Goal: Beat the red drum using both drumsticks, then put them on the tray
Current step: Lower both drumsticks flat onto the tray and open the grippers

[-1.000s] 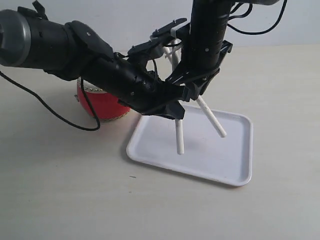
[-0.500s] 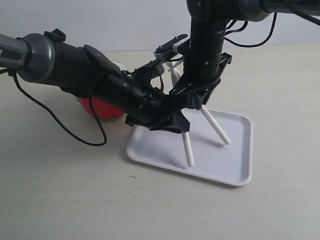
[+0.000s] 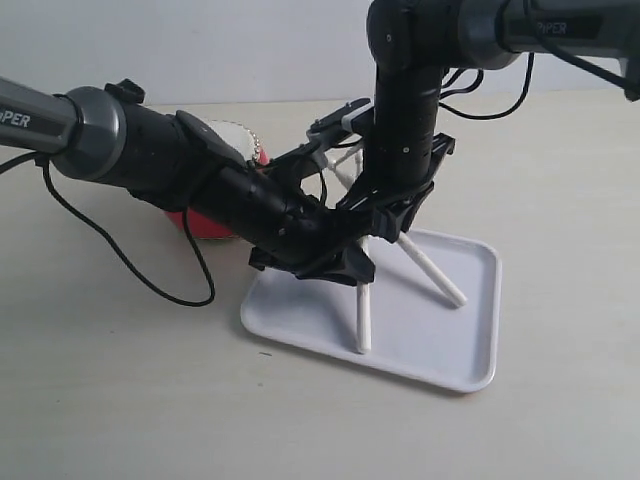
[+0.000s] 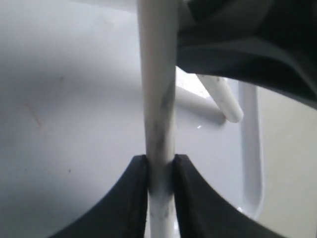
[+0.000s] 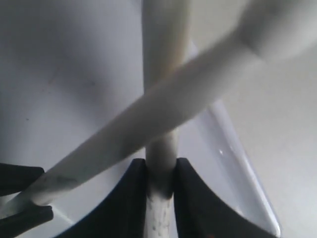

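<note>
The red drum (image 3: 203,226) stands at the left, mostly hidden behind my left arm; its cream top (image 3: 236,137) peeks out above. My left gripper (image 3: 352,268) (image 4: 159,174) is shut on one drumstick (image 3: 362,315) (image 4: 158,99), held nearly upright with its lower end on the white tray (image 3: 470,372). My right gripper (image 3: 385,228) (image 5: 160,174) is shut on the other drumstick (image 3: 432,272) (image 5: 161,148). That stick slants down to the right, its tip at the tray floor. The two sticks cross above the tray.
A black cable (image 3: 150,285) loops over the table left of the tray. Both arms crowd the space over the tray's left half. Bare beige tabletop (image 3: 150,400) lies in front and to the right.
Both arms have come down lower over the tray. The tips of both sticks have sunk toward the tray floor. The tray has slid slightly left.
</note>
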You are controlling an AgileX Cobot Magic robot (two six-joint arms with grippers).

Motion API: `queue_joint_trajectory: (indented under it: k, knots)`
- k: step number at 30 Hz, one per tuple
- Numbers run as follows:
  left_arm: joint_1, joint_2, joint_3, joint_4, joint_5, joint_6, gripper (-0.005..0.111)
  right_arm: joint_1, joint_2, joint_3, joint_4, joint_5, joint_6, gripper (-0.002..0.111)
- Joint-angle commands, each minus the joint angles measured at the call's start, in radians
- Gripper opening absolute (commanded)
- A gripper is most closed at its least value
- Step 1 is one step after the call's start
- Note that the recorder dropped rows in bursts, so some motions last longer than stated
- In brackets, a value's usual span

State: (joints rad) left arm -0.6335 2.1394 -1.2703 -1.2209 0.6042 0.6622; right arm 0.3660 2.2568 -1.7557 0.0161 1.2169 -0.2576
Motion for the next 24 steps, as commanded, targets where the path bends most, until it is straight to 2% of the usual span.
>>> queue_joint_trajectory:
  k: [1,16,24]
  knots:
    - [-0.005,0.022,-0.012,-0.045,-0.027,-0.004,0.0,0.023,0.025,0.005,0.188,0.004,-0.061,0.0]
    - [-0.005,0.022,-0.012,-0.045,-0.027,-0.003,0.0,0.023,0.027,0.005,0.246,0.004,-0.082,0.0]
    - [-0.003,0.022,-0.012,-0.045,-0.024,-0.003,0.0,0.023,0.027,0.005,0.247,0.004,-0.082,0.019]
